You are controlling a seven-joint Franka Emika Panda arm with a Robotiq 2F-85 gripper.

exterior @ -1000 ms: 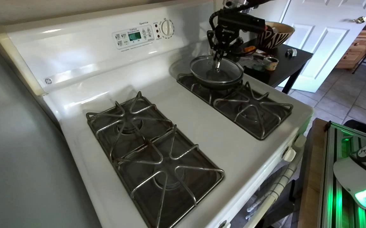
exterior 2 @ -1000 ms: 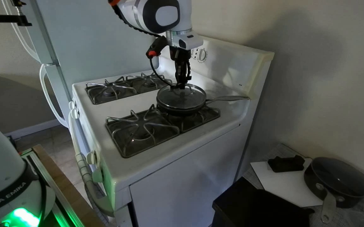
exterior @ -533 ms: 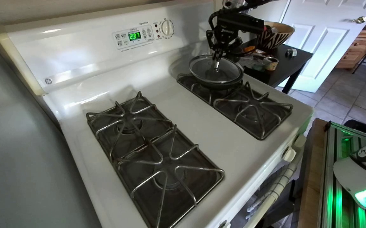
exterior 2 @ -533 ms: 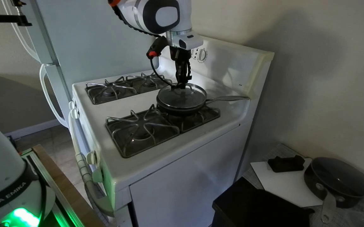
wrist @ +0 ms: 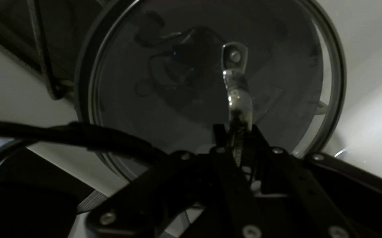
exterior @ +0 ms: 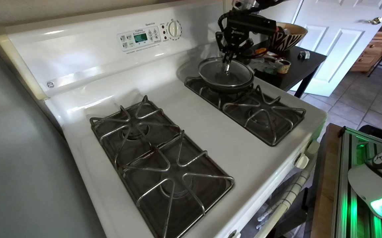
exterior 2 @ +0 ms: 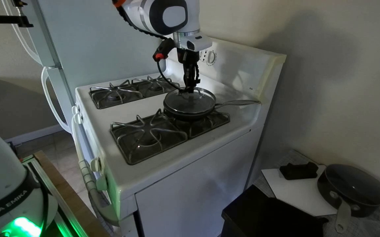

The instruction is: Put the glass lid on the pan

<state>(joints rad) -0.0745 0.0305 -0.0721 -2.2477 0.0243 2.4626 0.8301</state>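
Stove surface (exterior: 200, 125), kinda dim. Glass lid (exterior 2: 190, 103) held over pan (exterior 2: 190, 117), contact can't be told; lid's handle (wrist: 238, 89) pinched by claw (wrist: 236, 131). Overhang seen at wrist view's right, so leftward nudge probably needed.

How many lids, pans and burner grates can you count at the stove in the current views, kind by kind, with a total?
Glass lid: 1
Frying pan: 1
Burner grates: 4, one of them partly hidden
Total: 6
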